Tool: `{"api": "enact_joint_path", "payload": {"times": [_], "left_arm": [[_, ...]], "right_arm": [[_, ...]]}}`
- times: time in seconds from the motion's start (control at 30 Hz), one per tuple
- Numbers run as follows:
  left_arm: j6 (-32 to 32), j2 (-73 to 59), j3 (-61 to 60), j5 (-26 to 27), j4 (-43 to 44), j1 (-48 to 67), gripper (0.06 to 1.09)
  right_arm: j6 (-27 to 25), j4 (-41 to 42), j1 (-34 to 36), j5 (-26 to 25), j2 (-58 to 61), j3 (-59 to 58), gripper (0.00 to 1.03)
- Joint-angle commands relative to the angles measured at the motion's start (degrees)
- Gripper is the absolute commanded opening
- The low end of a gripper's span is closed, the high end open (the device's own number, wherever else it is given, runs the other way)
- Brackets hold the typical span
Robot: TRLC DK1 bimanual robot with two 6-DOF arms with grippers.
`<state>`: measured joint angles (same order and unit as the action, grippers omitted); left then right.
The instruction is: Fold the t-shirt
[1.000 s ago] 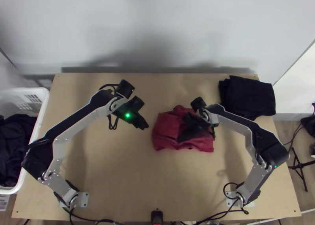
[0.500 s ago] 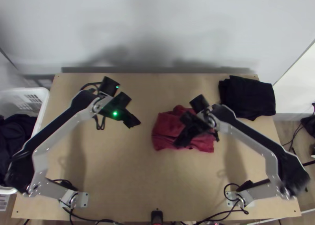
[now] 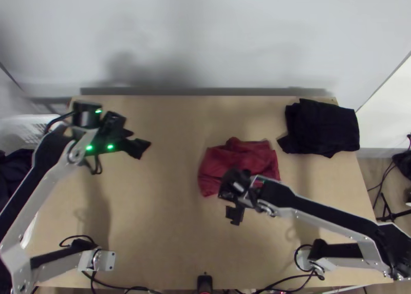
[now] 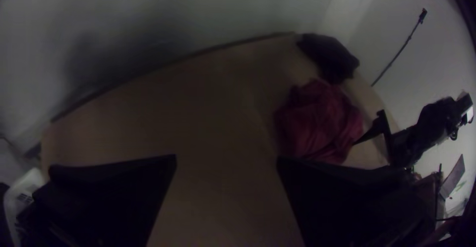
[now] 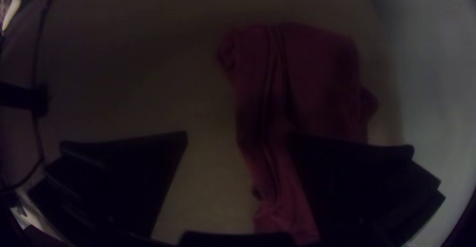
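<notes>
Toward two o'clock from the middle of the tabletop point(image 3: 177, 232), counting the far edge as twelve, I can see the red T-shirt point(image 3: 246, 158) lying in a small, rumpled bundle, part folded and part bunched, with long creases running down it in the right wrist view. Above its near edge, at about six o'clock from the bundle's middle, sits the right claw point(image 3: 235, 212), and its two broad fingers stand well spread. One of them point(image 5: 354, 182) covers part of the red cloth in its own wrist view, with more of the cloth lying across part of the gap; from where I'm standing I can't tell whether they touch. Over at ten o'clock is the left claw point(image 3: 139, 146), well apart from the shirt, its fingers spread too and holding nothing. Farther out toward two o'clock, near the table's far corner, lies a dark folded cloth point(image 3: 323, 128), one corner poking out at about eight o'clock, close to the shirt. Beyond the edge at nine o'clock stands a white basket point(image 3: 23, 124) with dark clothing point(image 3: 16, 165) in it, and a small black device point(image 3: 204, 282) sits at six.
</notes>
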<state>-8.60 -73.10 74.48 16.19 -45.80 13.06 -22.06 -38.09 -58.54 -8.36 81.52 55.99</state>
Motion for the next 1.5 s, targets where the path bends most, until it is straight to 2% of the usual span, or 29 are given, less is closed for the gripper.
{"api": "enact_joint_path", "payload": {"times": [0.0,0.23,0.57,0.87,1.0,1.13,1.33,1.47], "left_arm": [[-0.28,8.41,-5.83,-1.68,2.82,-5.33,1.04],[1.31,13.51,-12.25,-1.60,7.22,-6.73,1.04],[1.39,15.97,-16.12,-1.60,10.03,-7.70,1.04],[1.13,16.06,-16.12,-0.98,10.38,-8.49,1.04],[0.60,15.80,-15.85,-0.54,10.47,-9.54,1.04],[0.60,15.44,-15.68,0.25,10.82,-10.25,1.04],[0.60,15.36,-15.42,0.51,11.00,-10.95,1.04],[0.60,15.27,-15.42,0.51,11.26,-10.95,1.04]], "right_arm": [[-5.45,8.03,-4.83,-9.57,2.33,-5.01,0.93],[-5.36,13.21,-6.67,-9.92,9.19,-5.19,0.93],[-7.12,20.33,-7.20,-16.42,15.08,-2.72,0.93],[-8.70,22.70,-6.85,-19.33,17.27,-1.32,0.93],[-11.25,25.43,-6.06,-22.05,17.98,-1.41,0.93],[-12.30,26.57,-5.53,-22.58,18.77,-1.05,0.93],[-18.63,33.25,-4.21,-28.82,21.05,-2.29,0.92],[-21.97,36.68,-1.66,-30.40,23.34,-2.29,0.92]]}}
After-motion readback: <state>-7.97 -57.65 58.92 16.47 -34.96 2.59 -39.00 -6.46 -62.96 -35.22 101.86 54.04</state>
